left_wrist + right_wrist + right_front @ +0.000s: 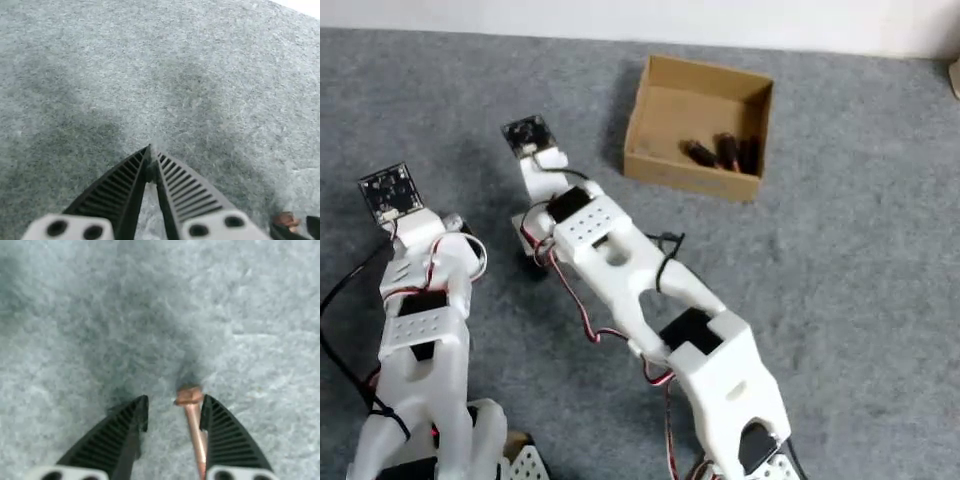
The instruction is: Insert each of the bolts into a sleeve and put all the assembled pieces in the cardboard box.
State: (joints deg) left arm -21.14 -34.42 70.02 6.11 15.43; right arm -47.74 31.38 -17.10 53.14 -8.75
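A copper-coloured bolt (193, 426) lies on the grey carpet with its hexagonal head pointing away from the wrist. My right gripper (175, 402) is open around it, and the bolt rests close against one finger (225, 440) with a wide gap to the other. Off to the side, my left gripper (150, 151) is shut over bare carpet with nothing in it. At the edge of the left wrist view there is a small copper piece (286, 219). The cardboard box (645, 128) stands at the back, with several dark assembled pieces (724, 152) inside.
The right arm (620, 262) stretches diagonally across the middle of the carpet toward the left arm (422, 300). Open grey carpet lies to the right of the box and along the front right. A pale wall edge runs along the back.
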